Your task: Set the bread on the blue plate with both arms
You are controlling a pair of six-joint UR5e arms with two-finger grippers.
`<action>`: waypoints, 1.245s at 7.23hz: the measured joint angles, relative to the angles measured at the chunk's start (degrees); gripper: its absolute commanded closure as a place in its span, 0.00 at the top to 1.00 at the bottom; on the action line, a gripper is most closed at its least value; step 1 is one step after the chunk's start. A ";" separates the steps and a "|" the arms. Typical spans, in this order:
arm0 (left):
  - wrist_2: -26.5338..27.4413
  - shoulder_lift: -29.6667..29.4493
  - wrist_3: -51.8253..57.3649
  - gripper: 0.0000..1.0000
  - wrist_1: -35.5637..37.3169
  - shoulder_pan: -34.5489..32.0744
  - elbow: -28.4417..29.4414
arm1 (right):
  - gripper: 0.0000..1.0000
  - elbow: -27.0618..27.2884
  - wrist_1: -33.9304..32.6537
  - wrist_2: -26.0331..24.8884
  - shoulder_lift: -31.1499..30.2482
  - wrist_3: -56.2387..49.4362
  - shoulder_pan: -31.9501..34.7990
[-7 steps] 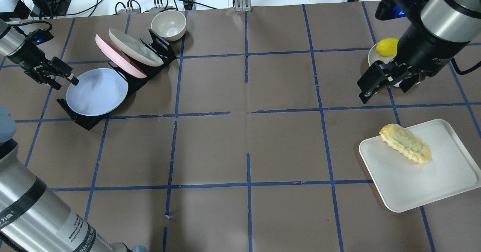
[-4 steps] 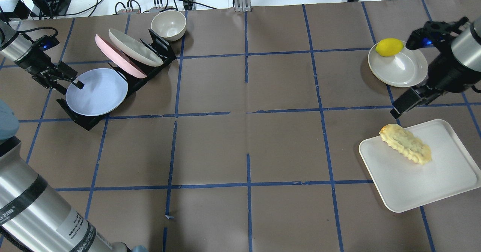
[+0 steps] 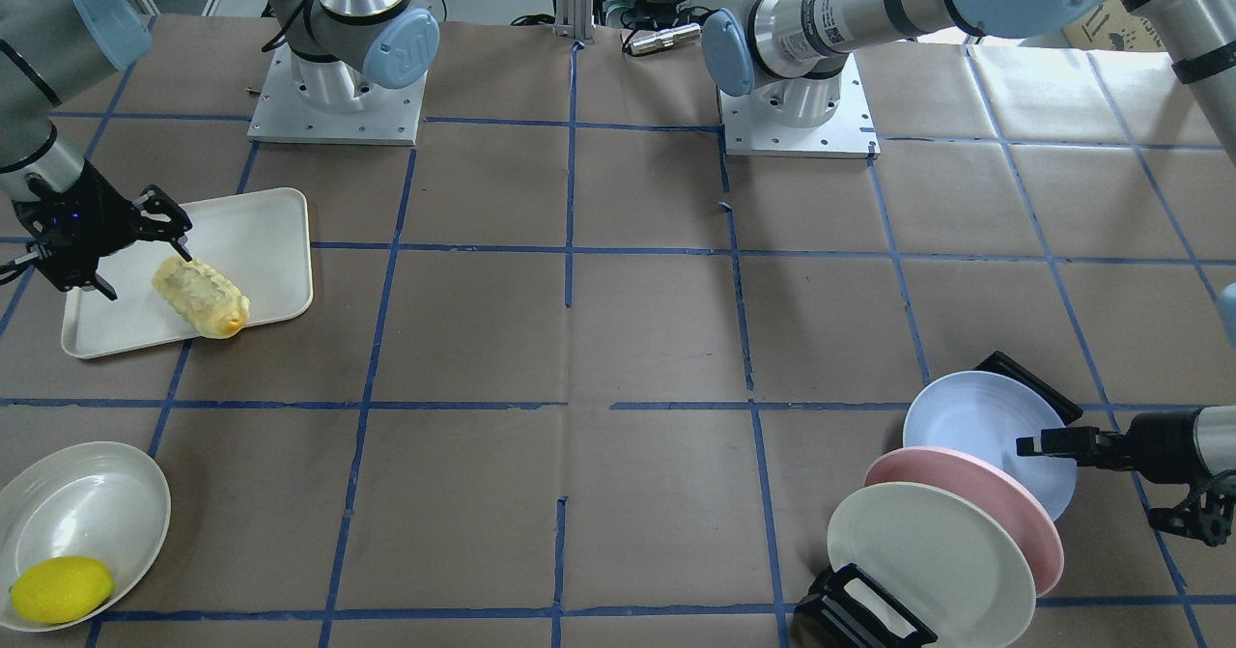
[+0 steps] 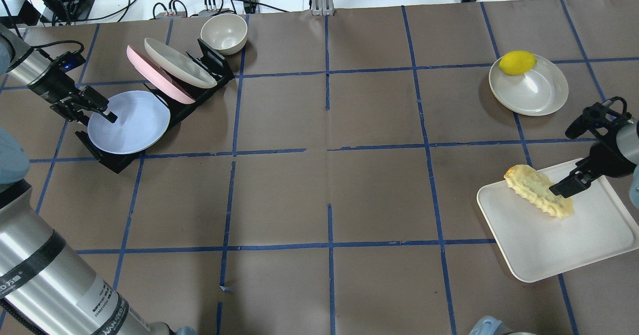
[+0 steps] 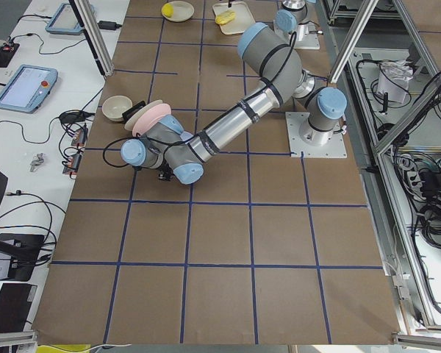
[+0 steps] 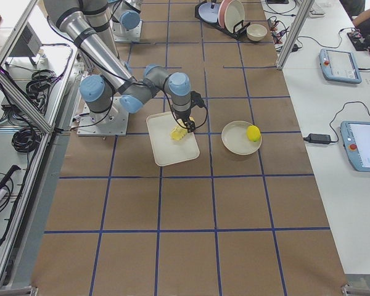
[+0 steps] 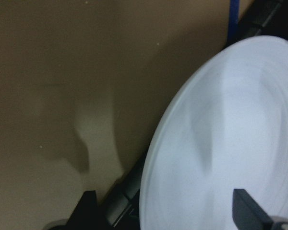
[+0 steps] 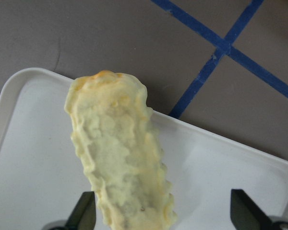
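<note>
A brown paper-covered table (image 3: 637,339) gridded with blue tape fills the front-facing view. The bumpy pale-yellow bread loaf (image 3: 201,296) lies on a white rectangular tray (image 3: 261,223), its golden end at the tray's edge. The right fingers (image 3: 166,218) stand spread over its pale end. We judge they should settle squarely across the loaf's width, then close gently.

Overhead, the round lavender-blue plate (image 4: 132,125) leans in a black slotted rack (image 4: 112,160), with a pink round plate (image 4: 150,71) just behind. The left fingers (image 4: 104,115) reach over its rim. Lifting away from the pink plate looks safest, and the wide stretch between rack and tray gives room.

From the table's ends, the arms work well apart.

The left wrist view shows the fingers apart, astride the rim, gripping nothing.

The right wrist view shows them apart beside the loaf, with the tray's raised edge close.
</note>
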 measured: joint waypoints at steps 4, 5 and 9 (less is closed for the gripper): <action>-0.08 -0.53 -0.23 0.20 -1.56 -0.17 0.73 | 0.95 3.21 -1.05 0.09 0.22 -0.78 -0.80; -0.14 -0.09 -0.29 0.18 -1.92 -0.21 1.12 | 0.90 4.32 -1.49 0.11 0.26 -0.82 -0.86; 0.18 0.64 -0.17 0.07 -7.35 0.23 5.83 | 0.30 5.12 -2.29 2.45 3.15 -2.72 -3.09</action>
